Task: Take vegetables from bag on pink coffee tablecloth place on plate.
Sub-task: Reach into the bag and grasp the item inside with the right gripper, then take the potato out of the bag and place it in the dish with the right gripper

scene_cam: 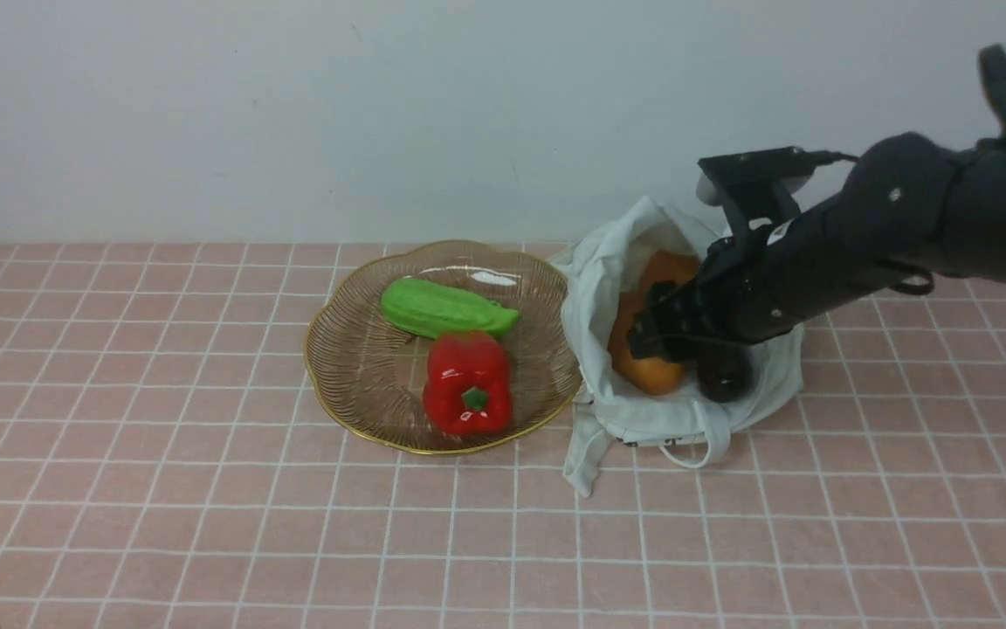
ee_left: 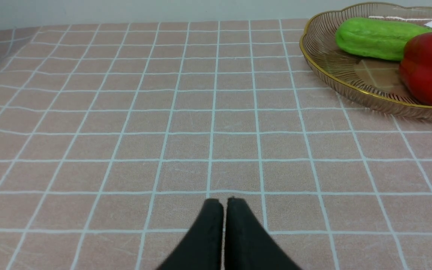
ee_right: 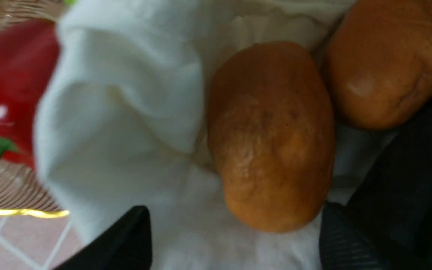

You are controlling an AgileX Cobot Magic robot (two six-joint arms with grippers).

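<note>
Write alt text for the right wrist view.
The open right end effector is aimed at a potato inside the white bag. A second potato and the dark eggplant lie alongside; a red pepper sits on the plate beyond.

You'll find a red bell pepper (scene_cam: 467,382) and a green ridged gourd (scene_cam: 446,308) close together off to the left of the right gripper (scene_cam: 656,336), the gourd farther back, and a plain pale wall (scene_cam: 293,105) beyond both.

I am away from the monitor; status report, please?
Left end effector shut, empty, over tablecloth. Right end effector open inside bag, straddling one potato. Other potato, eggplant in bag too. Bag fold close to one finger.
</note>
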